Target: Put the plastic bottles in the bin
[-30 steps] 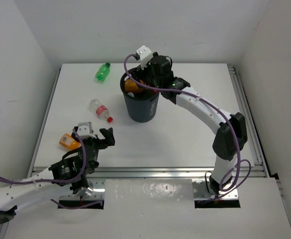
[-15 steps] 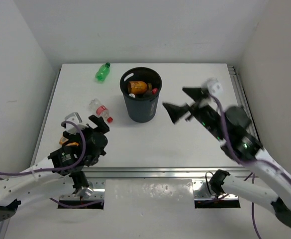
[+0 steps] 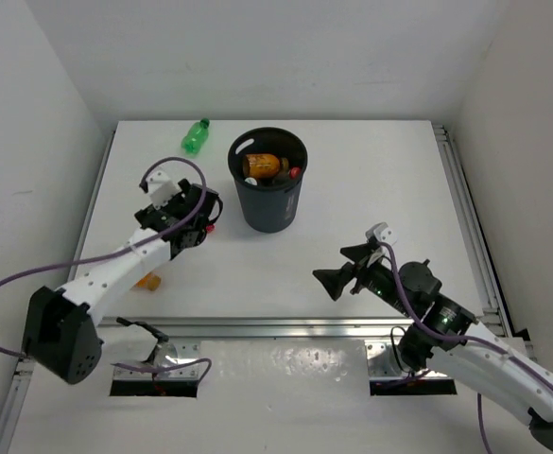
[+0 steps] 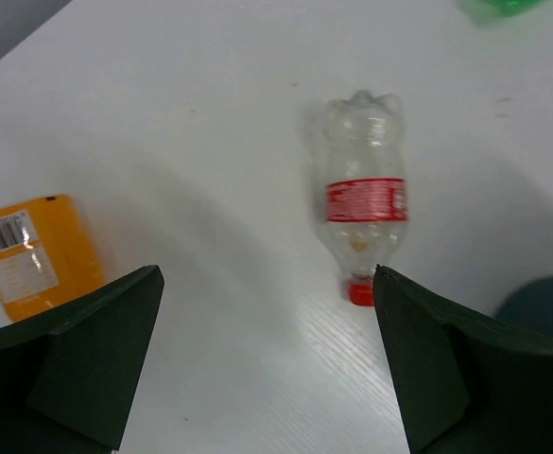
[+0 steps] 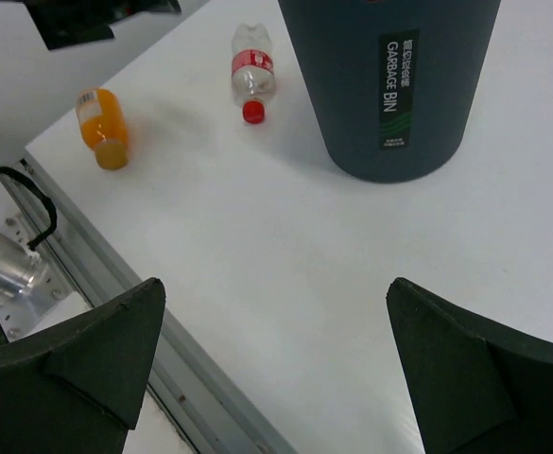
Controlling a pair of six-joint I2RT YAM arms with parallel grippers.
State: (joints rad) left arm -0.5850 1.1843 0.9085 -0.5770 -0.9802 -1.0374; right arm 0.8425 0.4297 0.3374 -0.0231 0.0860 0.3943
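L gripper (image 3: 197, 214) hovering over clear bottle (image 4: 364, 189), jaws spread wide, pinching nothing; bottle lying on table (image 3: 371, 170) just left of bin (image 3: 268, 206); R gripper (image 3: 345, 267) hanging over near table, jaws spread, empty; orange bottle (image 3: 262, 166) lying in bin; 2nd orange bottle (image 3: 146, 280) lying under L arm; green bottle (image 3: 195, 136) lying at far side.

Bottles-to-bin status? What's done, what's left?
Done: the bin holds an orange bottle and a red cap; any more is hidden.
In hand: nothing. The left gripper hovers with open jaws over the clear bottle; the right gripper is open and empty.
Left: clear bottle, green bottle, second orange bottle, all on the table.
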